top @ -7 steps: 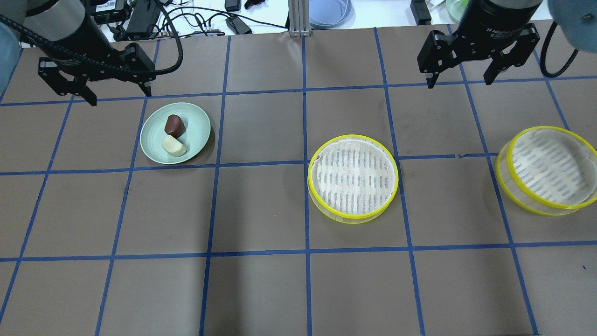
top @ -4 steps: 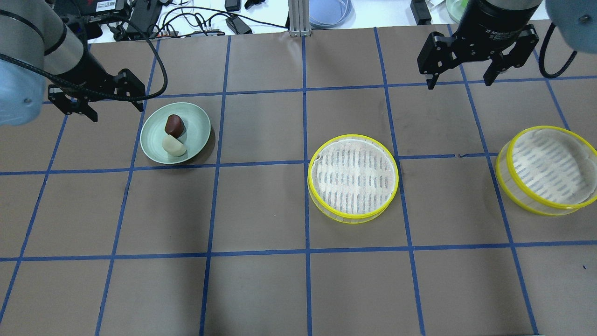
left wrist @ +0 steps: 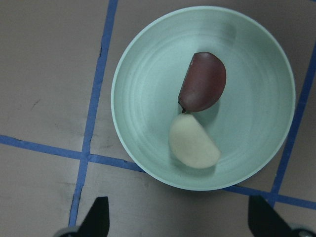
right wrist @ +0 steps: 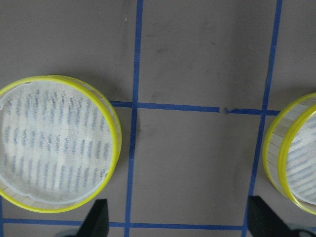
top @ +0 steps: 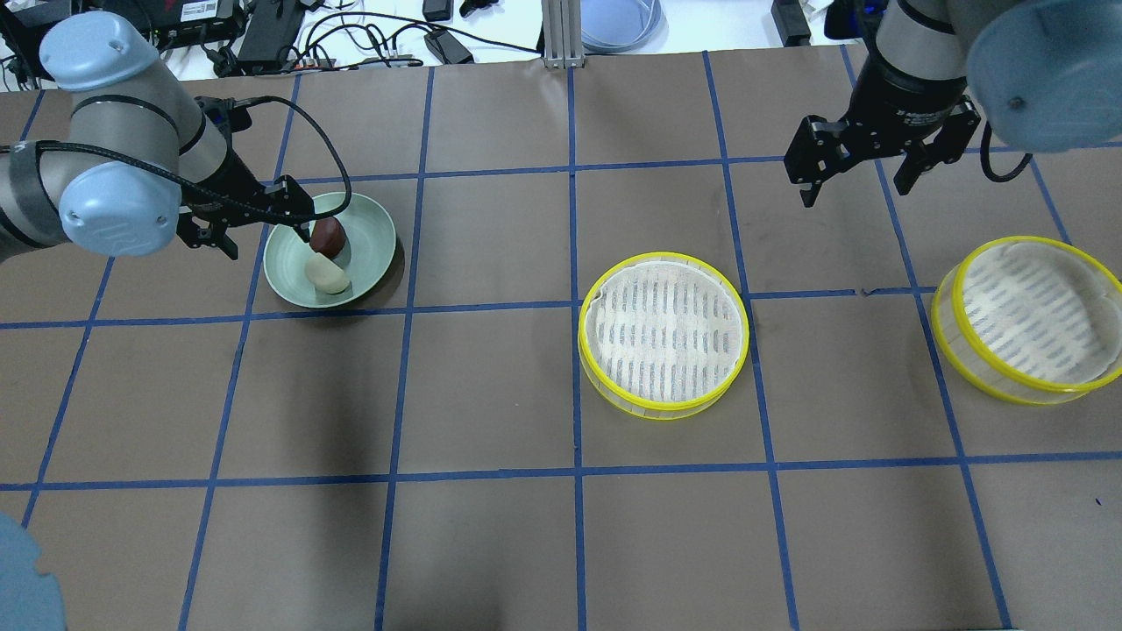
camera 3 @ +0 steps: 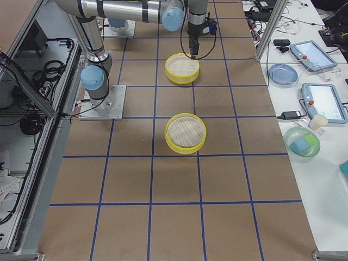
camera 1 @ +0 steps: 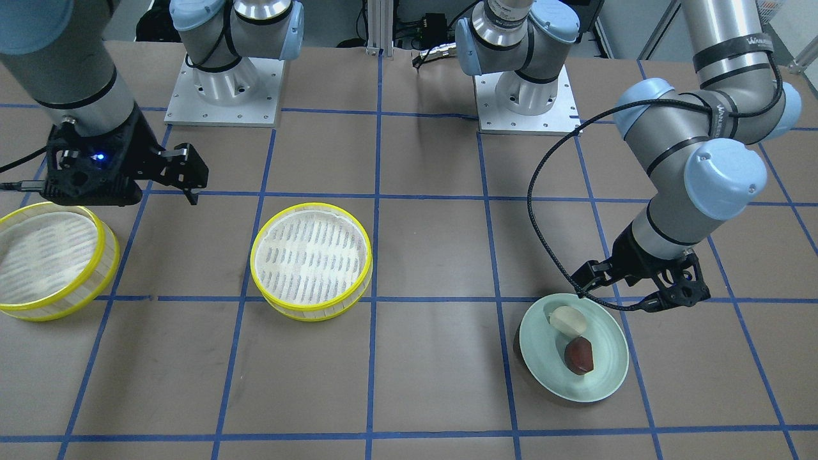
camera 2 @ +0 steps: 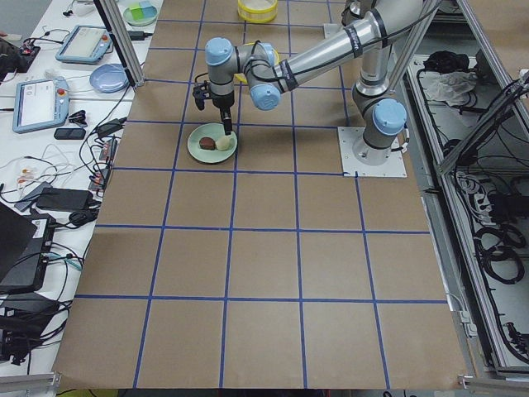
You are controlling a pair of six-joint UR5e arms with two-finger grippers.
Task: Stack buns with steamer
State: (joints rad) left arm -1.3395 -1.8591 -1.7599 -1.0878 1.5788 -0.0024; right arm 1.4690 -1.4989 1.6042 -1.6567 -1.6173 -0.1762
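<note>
The cream-white bun (left wrist: pixel 193 141) touches the reddish-brown bun (left wrist: pixel 203 81) on the green plate (left wrist: pixel 143 98), just ahead of the wide-spread left gripper (left wrist: pixel 180 222). The right gripper (top: pixel 855 194), also spread, hangs well apart.

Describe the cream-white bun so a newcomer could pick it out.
On the brown table, find the pale green round plate on the robot's left. Of the two half-moon lumps on it, the cream-white bun is the pale one nearer the robot; the dark reddish-brown bun lies beside it.
</note>
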